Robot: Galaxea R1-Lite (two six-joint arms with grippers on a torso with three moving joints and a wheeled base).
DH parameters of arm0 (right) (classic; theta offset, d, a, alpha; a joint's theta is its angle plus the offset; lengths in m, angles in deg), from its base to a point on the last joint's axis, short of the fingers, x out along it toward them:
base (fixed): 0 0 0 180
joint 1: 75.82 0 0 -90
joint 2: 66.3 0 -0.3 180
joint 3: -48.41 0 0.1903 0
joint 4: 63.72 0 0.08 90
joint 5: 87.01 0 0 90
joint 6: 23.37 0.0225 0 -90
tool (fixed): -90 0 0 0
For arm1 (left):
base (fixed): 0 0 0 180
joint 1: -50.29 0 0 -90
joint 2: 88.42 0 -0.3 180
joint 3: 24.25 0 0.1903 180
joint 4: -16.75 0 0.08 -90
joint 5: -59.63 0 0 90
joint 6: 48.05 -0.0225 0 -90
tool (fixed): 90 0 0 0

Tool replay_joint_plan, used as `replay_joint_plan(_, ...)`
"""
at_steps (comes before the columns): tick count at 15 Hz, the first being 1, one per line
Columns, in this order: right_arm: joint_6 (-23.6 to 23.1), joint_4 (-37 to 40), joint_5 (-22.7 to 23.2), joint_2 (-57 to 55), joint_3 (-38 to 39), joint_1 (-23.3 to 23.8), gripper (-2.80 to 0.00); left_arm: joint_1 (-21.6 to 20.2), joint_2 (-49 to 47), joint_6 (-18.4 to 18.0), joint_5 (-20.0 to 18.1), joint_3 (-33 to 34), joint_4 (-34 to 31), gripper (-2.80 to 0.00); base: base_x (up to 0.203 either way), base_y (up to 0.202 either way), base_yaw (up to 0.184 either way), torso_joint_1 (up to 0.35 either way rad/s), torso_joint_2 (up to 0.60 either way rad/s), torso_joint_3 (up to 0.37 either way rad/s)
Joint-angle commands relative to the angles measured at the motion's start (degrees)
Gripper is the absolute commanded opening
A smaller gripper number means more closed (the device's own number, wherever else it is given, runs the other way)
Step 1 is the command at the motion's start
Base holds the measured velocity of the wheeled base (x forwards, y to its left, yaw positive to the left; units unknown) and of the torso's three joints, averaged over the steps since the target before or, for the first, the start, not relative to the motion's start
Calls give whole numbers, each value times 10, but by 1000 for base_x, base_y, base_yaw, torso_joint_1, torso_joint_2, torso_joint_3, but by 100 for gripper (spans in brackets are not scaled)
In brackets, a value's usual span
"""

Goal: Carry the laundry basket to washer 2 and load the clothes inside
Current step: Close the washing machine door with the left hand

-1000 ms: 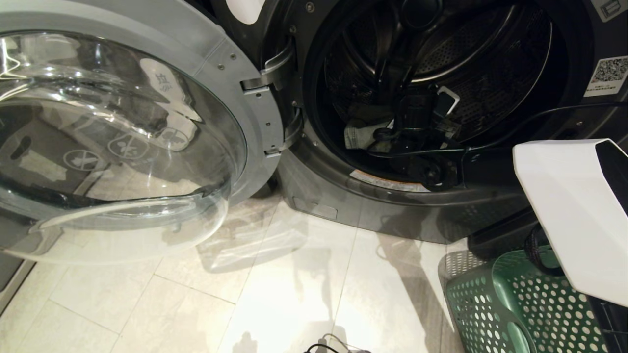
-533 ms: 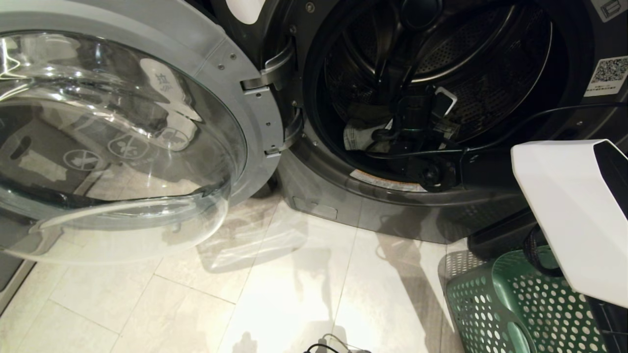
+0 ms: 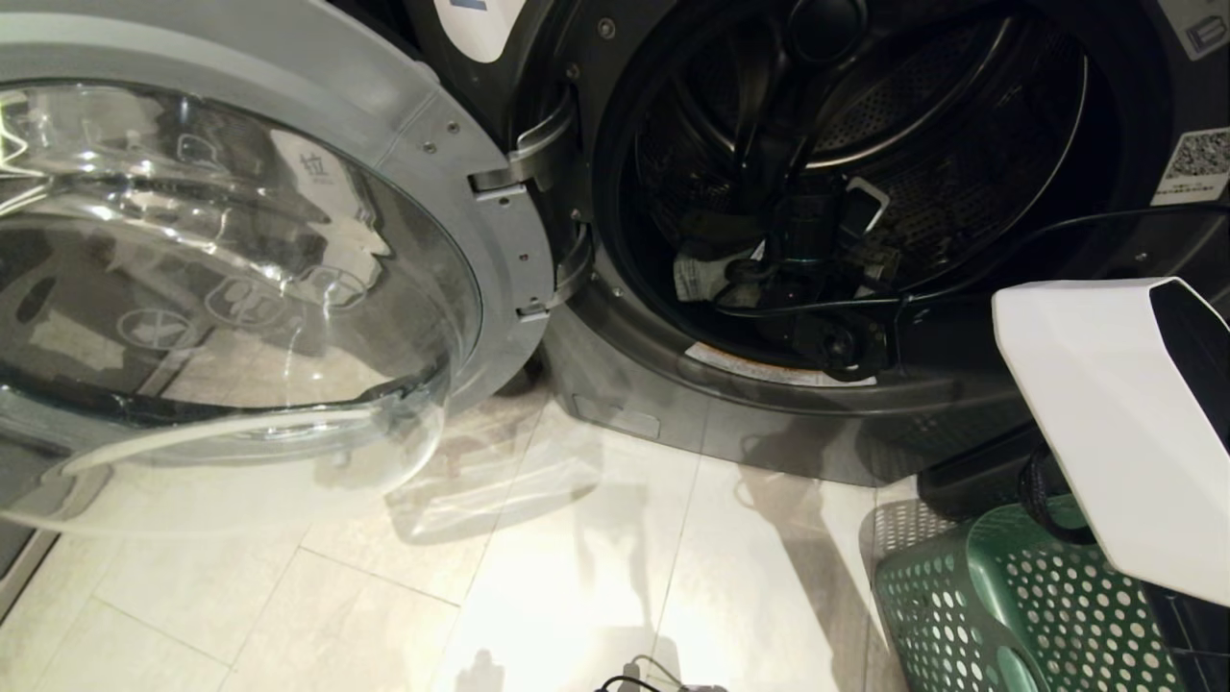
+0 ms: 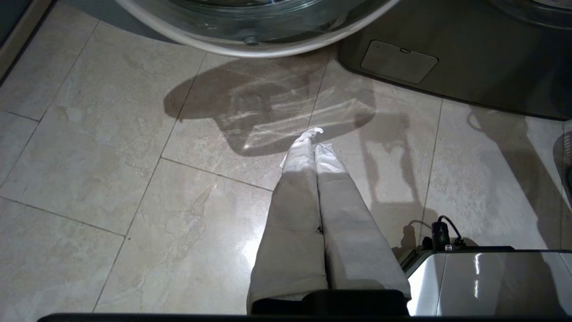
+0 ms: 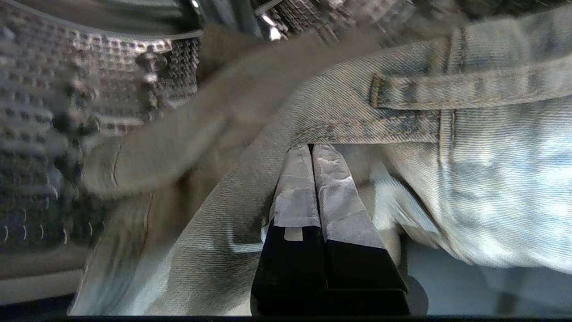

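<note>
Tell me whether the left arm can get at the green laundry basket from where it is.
Probably not as things stand: the left end effector hangs shut over bare floor tiles, while the green laundry basket sits on the robot's far right, under its white right arm.

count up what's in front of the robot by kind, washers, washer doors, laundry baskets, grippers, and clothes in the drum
Washers: 1, the dark washer
Washer doors: 1, the glass door swung open
Laundry baskets: 1, the green basket on the floor
Grippers: 2, the left gripper and the right gripper
Clothes in the drum: at least 1, a denim garment
Total: 6
</note>
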Motion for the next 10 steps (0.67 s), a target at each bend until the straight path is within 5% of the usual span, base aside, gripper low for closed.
replay_joint_plan(1, 1, -1, -3, -2, 0, 0, -280, 0, -1, 0, 0, 0, 0, -280, 196, 0, 0, 6, 2, 1)
replay_joint_plan(4, 2, -1, -3, -1, 0, 0, -280, 0, -1, 0, 0, 0, 0, -280, 152, 0, -2, 9, 3, 1)
replay_joint_plan(10, -3, -7, 4, 15, -1, -2, -280, 0, -1, 0, 0, 0, 0, -280, 0, 0, 0, 0, 0, 0)
